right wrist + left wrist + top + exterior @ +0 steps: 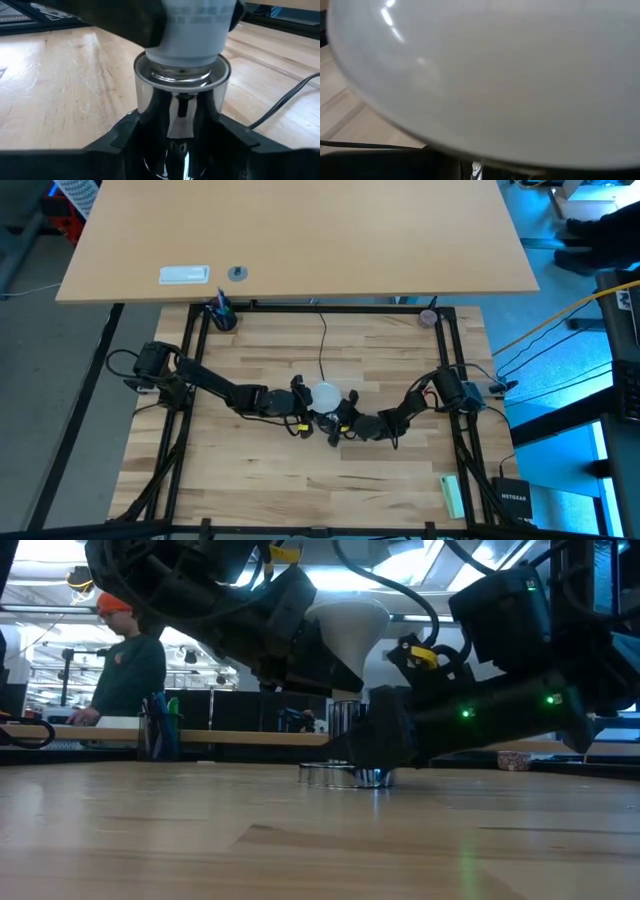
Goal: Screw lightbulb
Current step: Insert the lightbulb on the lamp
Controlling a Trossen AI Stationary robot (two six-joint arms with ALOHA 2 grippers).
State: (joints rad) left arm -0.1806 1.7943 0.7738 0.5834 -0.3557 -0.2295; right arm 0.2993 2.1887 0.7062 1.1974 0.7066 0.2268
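At mid-frame in the high view, the small white frosted lightbulb (326,394) stands upright, its axis vertical, screw base in the round silver socket (181,125). Left gripper (303,401) pinches its neck; right gripper (341,420) brackets the socket (contact unclear) on the bench (400,470).

I see the small white frosted lightbulb (326,394) upright at mid-table, its narrow grey base (181,73) seated in the silver socket's mouth.

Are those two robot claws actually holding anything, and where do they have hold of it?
The left gripper holds the lightbulb by its white neck, base down in the socket. The right gripper brackets the socket's shiny body; a firm clamp cannot be told.
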